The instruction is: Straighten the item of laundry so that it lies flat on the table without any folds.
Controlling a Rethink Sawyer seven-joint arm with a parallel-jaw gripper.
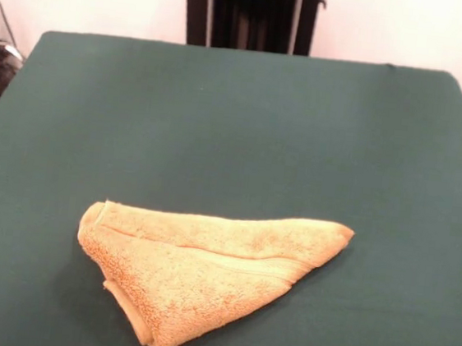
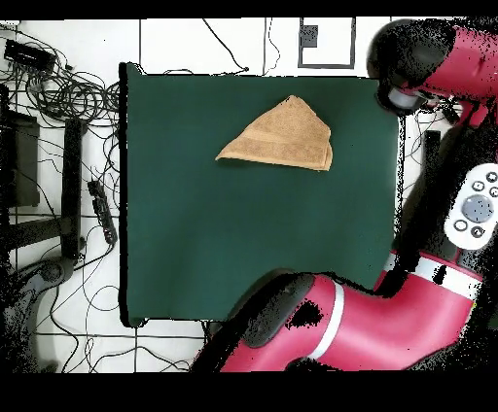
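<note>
The orange-yellow towel (image 1: 204, 269) lies folded into a rough triangle on the dark green table (image 1: 237, 116), in the near half and slightly left of centre in the front view. A hemmed edge runs across its upper layer. In the overhead view the towel (image 2: 282, 136) sits near the table's far edge (image 2: 253, 243). The arm is drawn back off the table. Its end with the gripper (image 2: 401, 95) hangs just past the table's right edge in the overhead view, well apart from the towel. The front view shows no gripper.
The red arm's links (image 2: 370, 321) overlap the table's bottom right corner in the overhead view. The black pedestal (image 1: 249, 14) stands behind the table's far edge. Cables and black gear (image 2: 58, 146) lie on the floor left of the table.
</note>
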